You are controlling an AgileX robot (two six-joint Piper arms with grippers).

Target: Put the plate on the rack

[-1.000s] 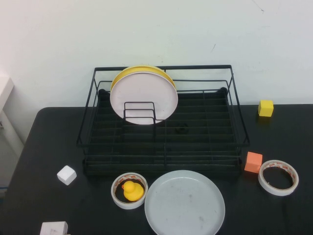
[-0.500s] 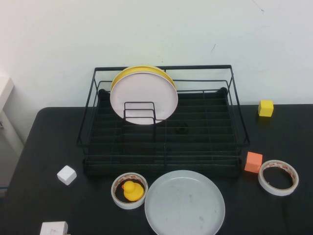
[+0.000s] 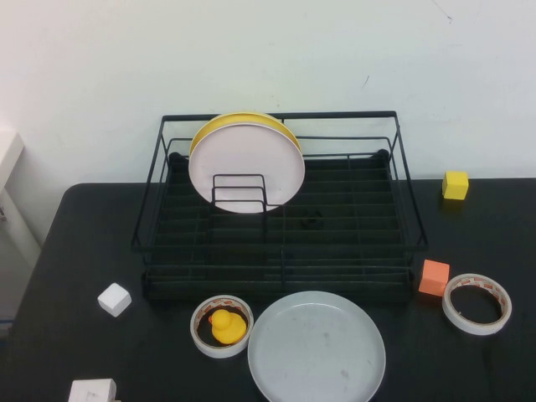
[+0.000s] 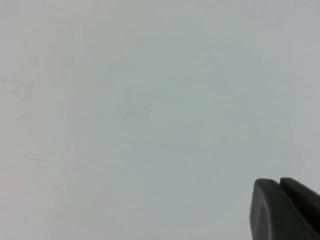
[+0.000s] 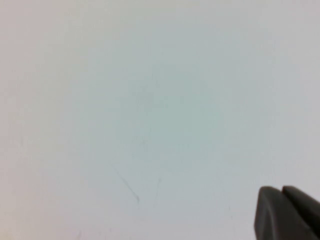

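Observation:
The pale grey-white plate (image 3: 316,347) lies flat on the black table at the front centre, just in front of the black wire rack (image 3: 280,115). In the rack a pinkish-white plate (image 3: 247,155) and a yellow plate (image 3: 243,120) behind it stand against the small upright holder (image 3: 239,177). Neither arm shows in the high view. My left gripper (image 4: 279,182) is shut and empty, facing a blank pale wall. My right gripper (image 5: 281,190) is likewise shut and empty, facing the wall.
A tape roll (image 3: 201,335) holding a yellow duck (image 3: 226,327) sits left of the plate. Another tape roll (image 3: 452,314) and an orange cube (image 3: 434,277) are at the right. A yellow cube (image 3: 455,185) is far right, and white blocks (image 3: 114,299) (image 3: 92,391) at the left.

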